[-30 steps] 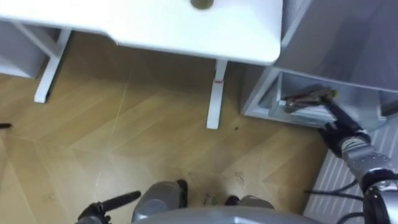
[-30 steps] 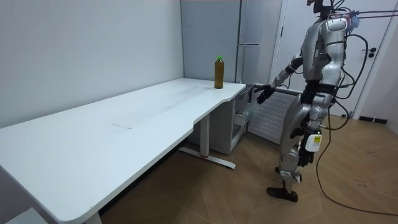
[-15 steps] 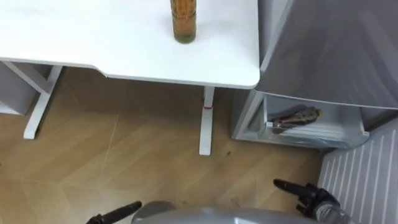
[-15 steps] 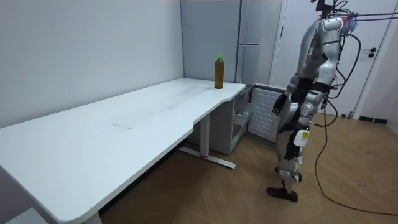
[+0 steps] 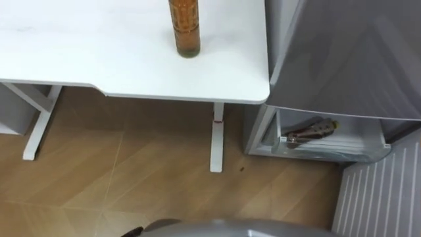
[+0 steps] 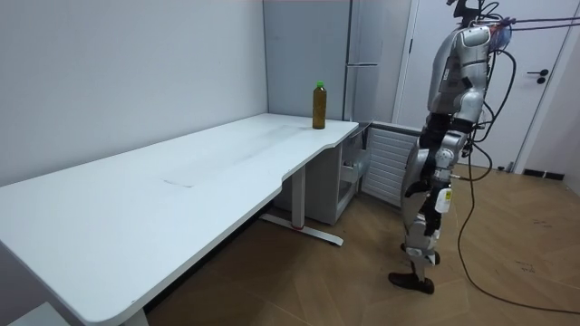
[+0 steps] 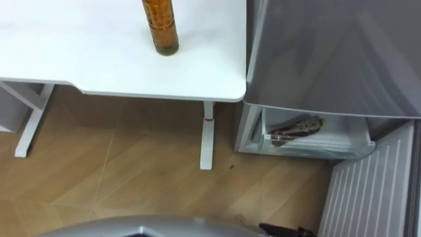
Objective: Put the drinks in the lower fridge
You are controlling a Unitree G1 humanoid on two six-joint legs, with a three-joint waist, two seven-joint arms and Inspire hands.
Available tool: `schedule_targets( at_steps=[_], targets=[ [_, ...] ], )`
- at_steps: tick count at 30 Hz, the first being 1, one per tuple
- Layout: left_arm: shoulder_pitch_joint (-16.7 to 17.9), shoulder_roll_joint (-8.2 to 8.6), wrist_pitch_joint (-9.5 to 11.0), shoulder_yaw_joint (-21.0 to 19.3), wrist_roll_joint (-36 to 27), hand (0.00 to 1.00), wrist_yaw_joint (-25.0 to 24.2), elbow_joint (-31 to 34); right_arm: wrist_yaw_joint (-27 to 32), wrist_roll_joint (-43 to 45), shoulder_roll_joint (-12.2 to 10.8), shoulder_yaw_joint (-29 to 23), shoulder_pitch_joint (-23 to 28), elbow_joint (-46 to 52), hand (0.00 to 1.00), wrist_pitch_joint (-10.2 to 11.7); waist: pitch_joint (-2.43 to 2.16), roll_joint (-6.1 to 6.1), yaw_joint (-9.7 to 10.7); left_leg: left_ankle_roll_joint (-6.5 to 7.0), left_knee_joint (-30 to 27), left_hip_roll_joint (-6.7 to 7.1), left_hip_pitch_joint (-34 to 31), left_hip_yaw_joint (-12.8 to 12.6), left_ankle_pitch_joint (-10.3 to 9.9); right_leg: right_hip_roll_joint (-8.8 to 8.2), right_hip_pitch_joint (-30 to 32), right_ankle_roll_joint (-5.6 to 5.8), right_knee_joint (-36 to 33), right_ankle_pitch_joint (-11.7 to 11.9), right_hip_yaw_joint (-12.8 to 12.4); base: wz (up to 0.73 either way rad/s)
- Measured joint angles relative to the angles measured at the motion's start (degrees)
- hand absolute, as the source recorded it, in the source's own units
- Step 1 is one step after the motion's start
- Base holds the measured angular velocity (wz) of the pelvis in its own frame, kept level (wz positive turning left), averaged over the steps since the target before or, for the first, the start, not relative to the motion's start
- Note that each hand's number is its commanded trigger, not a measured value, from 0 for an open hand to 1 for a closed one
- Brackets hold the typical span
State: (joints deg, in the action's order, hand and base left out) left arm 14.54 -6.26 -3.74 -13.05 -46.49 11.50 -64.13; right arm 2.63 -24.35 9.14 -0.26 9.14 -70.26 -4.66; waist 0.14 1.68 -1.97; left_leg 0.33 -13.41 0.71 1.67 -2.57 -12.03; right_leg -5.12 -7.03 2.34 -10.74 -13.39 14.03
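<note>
Beside the lower fridge (image 5: 360, 139), standing with one drink bottle (image 5: 309, 130) lying inside, a tea bottle (image 5: 184, 29) waiting on the worktop (image 5: 99, 59); right hand open and empty.

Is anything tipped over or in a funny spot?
One bottle lies on its side in the open lower fridge, while the other bottle stands upright on the table. Nothing looks spilled.

Soft, even indoor light falls from above, leaving the white table (image 5: 99, 59) very bright, almost washed out, across the upper left of the eye views. Its edge casts a faint shadow on the wooden floor (image 5: 131, 171). The grey fridge door (image 5: 342, 59) at upper right carries a dull sheen.
</note>
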Motion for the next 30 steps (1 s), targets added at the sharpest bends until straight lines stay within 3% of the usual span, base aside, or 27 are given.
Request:
schedule_targets(
  at_steps=[5, 7, 11, 13, 15, 18, 22, 25, 30],
  targets=[
    [0.3, 0.05, -0.1, -6.1, -8.1, 0.0, 7.6, 3.6, 1.1, 1.1, 0.0, -1.5, -0.4, -1.0, 0.0, -1.3, -0.21, -0.36, -0.2, -0.08, 0.0, -0.03, 0.1, -0.1, -0.1, 0.11, -0.3, -0.01, 0.0, 0.0, -0.1, 0.0],
    [0.3, 0.16, 0.1, -10.4, -11.3, 0.0, 11.6, 5.1, 1.7, 1.9, 0.0, -2.2, 0.3, -0.4, 0.0, -1.5, -0.22, -0.55, -1.2, -0.19, 0.1, -0.12, 0.8, -0.3, -0.2, 0.19, -0.7, -0.02, -0.1, 0.0, -0.4, -0.09],
    [0.8, 0.81, 0.5, -14.3, -12.5, 0.0, 18.2, 10.2, 1.9, 5.7, 0.2, -3.6, 1.5, 1.5, 0.0, -1.8, -0.42, -1.41, -2.3, -0.19, 0.3, -0.14, 1.4, -0.3, -0.4, 0.22, -1.2, -0.02, -0.1, 0.0, -0.5, -0.03],
    [1.3, 0.78, 2.2, -15.9, -11.4, 0.0, 23.4, 15.2, 2.7, 9.7, 0.2, -3.9, 1.5, 1.5, 0.0, -1.7, -0.48, -1.55, -3.0, -0.23, 0.8, -0.16, 2.2, -0.1, -0.4, 0.23, -1.7, -0.06, -0.1, 0.0, -0.5, -0.03],
    [1.3, 0.84, 3.4, -16.7, -8.1, 0.0, 28.7, 20.9, 3.4, 12.8, 0.2, -4.3, 1.4, 1.6, 0.0, -1.6, -0.55, -1.76, -3.3, -0.22, 0.7, -0.09, 2.1, 0.4, -0.4, 0.26, -1.7, -0.06, -0.1, 0.1, -0.4, 0.08],
    [1.0, 0.75, 5.9, -16.5, 5.0, 0.0, 36.4, 31.2, 4.3, 15.5, 0.3, -4.2, 1.6, 1.3, 0.0, -1.3, -0.55, -1.78, -3.3, -0.23, 0.4, 0.13, 1.4, 1.9, -0.4, 0.27, -1.8, -0.07, -0.1, 0.1, 0.7, 0.15],
    [0.9, 0.04, 8.9, -15.9, 16.6, 0.0, 44.5, 45.6, 4.9, 15.7, 0.5, -4.1, 1.8, 1.5, 0.0, -1.2, -0.57, -2.05, -4.0, -0.23, -0.1, 0.3, 1.0, 3.0, -0.4, 0.34, -1.7, -0.08, 0.0, 0.0, 0.9, 0.05],
    [0.5, -0.26, 9.4, -15.9, 24.1, 0.0, 47.1, 50.4, 4.9, 16.2, 0.5, -3.1, 2.4, 1.5, 0.0, -0.9, -0.78, -2.53, -4.2, -0.22, -0.1, 0.67, 1.0, 4.3, -0.4, 0.32, -2.0, -0.08, 0.2, 0.0, 1.2, 0.04],
    [0.8, -0.26, 10.5, -16.2, 29.6, 0.0, 48.6, 62.0, 4.9, 20.3, 0.5, -3.4, 3.9, 1.4, 0.0, -0.1, -0.77, -2.36, -4.7, -0.21, -0.2, 0.82, 1.1, 5.2, -0.4, 0.27, -2.1, -0.07, 0.1, 0.0, 1.9, 0.06]
  ],
)
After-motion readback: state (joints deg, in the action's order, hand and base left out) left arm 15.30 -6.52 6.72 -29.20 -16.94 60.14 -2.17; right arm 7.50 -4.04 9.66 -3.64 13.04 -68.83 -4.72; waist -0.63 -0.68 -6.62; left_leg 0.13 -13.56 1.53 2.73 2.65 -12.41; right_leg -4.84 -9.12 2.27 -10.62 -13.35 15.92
